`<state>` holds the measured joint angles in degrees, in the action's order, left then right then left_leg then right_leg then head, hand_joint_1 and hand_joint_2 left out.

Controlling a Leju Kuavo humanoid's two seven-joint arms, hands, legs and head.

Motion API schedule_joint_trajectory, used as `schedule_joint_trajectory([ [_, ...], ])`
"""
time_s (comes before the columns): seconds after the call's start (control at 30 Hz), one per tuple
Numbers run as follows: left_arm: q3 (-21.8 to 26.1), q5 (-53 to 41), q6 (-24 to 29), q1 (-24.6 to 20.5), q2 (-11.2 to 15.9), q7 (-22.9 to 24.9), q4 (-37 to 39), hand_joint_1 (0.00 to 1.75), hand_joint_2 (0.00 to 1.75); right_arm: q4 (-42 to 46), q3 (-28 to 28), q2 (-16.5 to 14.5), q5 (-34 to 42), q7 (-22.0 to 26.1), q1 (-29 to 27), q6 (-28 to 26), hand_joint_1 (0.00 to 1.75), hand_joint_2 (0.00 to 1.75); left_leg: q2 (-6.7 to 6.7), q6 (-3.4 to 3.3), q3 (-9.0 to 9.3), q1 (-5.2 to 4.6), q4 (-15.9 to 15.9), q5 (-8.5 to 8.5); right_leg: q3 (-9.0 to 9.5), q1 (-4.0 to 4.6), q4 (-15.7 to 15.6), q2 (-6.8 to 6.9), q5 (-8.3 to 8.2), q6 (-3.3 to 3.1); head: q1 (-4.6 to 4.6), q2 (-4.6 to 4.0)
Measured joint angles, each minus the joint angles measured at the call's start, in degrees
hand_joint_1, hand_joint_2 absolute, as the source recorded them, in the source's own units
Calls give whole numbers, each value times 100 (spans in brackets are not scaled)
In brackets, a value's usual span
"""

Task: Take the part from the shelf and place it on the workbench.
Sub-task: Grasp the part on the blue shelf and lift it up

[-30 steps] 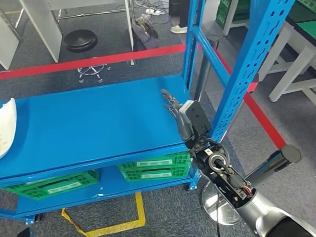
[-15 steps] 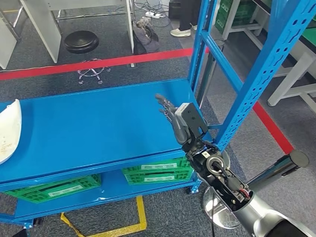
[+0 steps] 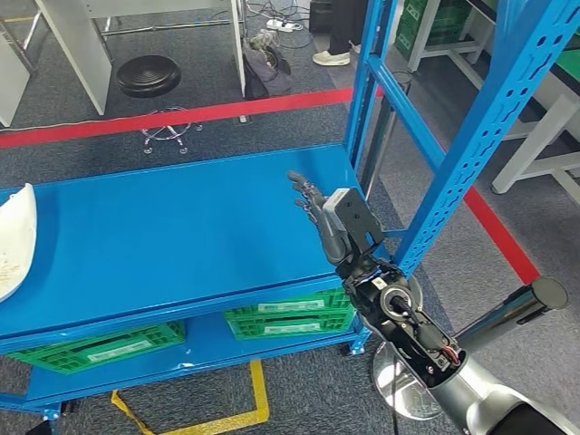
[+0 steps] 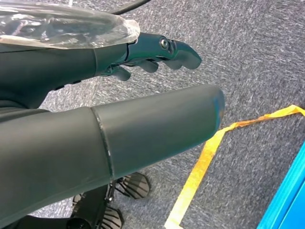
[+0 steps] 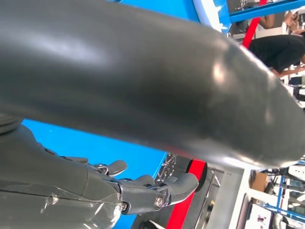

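My right hand [image 3: 316, 205] hovers empty, fingers apart, above the blue shelf [image 3: 164, 236]; the white part [image 3: 14, 237] lies at the shelf's far left end, well apart.

My left hand [image 4: 107, 71] hangs over the floor, holding nothing, fingers loosely extended.

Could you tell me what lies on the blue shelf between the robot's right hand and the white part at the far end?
Nothing: in the head view, bare blue shelf runs from the right hand to the white part.

white curved part [image 3: 14, 237] lies at the blue shelf's [image 3: 171, 227] left end.
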<state>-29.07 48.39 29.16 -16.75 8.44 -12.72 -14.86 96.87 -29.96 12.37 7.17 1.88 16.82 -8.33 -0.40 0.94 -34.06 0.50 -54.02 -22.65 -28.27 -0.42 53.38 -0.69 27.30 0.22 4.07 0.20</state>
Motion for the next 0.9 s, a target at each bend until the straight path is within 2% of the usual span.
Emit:
schedule_joint_trajectory([
  [0.3, 0, -3, -5, 1, -10, -33, 0, 0, 0, 0, 0, -1, 1, 24, 6, 42, 0, 0, 0, 6, 7, 6, 15, 4, 1, 16, 1, 0, 3, -5, 0, -1],
  [0.63, 2, 133, -527, 38, 5, 40, 0, 0, 0, -91, -8, -1, -12, 154, 33, 204, 0, 0, -4, -4, 6, -4, 9, -6, 5, -5, -3, 1, 8, 3, -1, -1],
  [0.77, 2, 109, -534, 53, 33, 110, 0, 0, 0, -175, -7, -2, -39, 181, 30, 238, 0, 0, -5, -34, 4, -21, -9, -26, 12, -28, -4, 2, 18, 26, -2, 0],
  [0.9, 2, 106, -534, 56, 51, 114, 0, 0, 0, -240, -4, -4, -53, 186, 41, 266, 0, 0, -1, -94, 34, -27, 21, -36, 18, -56, 6, 7, 53, 84, 0, 0],
])
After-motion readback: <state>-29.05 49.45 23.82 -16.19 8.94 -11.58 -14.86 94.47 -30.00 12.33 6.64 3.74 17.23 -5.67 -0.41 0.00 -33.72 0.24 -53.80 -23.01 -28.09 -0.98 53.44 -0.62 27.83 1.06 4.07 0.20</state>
